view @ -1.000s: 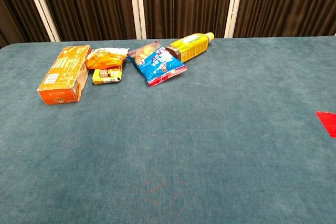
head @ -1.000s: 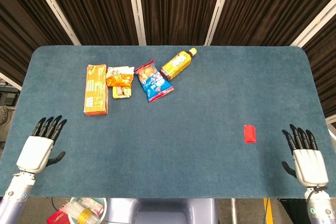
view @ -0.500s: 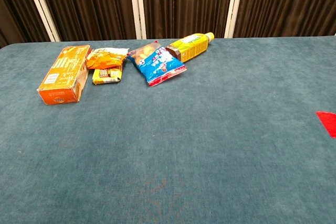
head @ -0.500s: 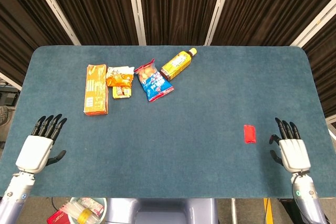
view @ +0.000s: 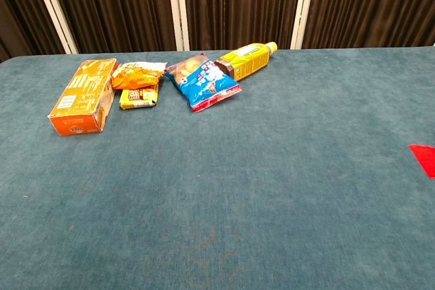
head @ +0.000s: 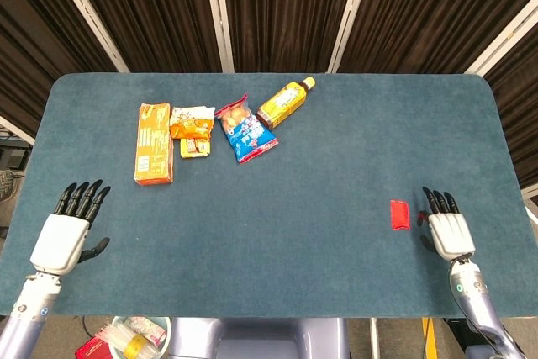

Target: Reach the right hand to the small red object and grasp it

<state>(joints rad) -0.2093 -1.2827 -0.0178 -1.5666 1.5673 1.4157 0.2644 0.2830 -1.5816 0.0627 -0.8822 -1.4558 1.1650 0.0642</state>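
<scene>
The small red object [head: 399,214] is a flat rectangle lying on the blue table [head: 336,166] at the right; the chest view shows only its edge [view: 424,159] at the frame's right border. My right hand [head: 445,226] hovers just right of it, fingers spread and pointing away from me, holding nothing, a small gap from the object. At the table's near left corner my left hand [head: 67,231] is open and empty. Neither hand appears in the chest view.
At the back left lie an orange box [head: 154,143], an orange snack bag [head: 192,124], a small yellow packet [head: 196,147], a blue-and-red snack bag [head: 245,129] and a yellow bottle [head: 286,102] on its side. Dark curtains hang behind the table.
My right hand has moved left and forward from the table's near right corner to just beside the red object. The left hand has barely shifted.
</scene>
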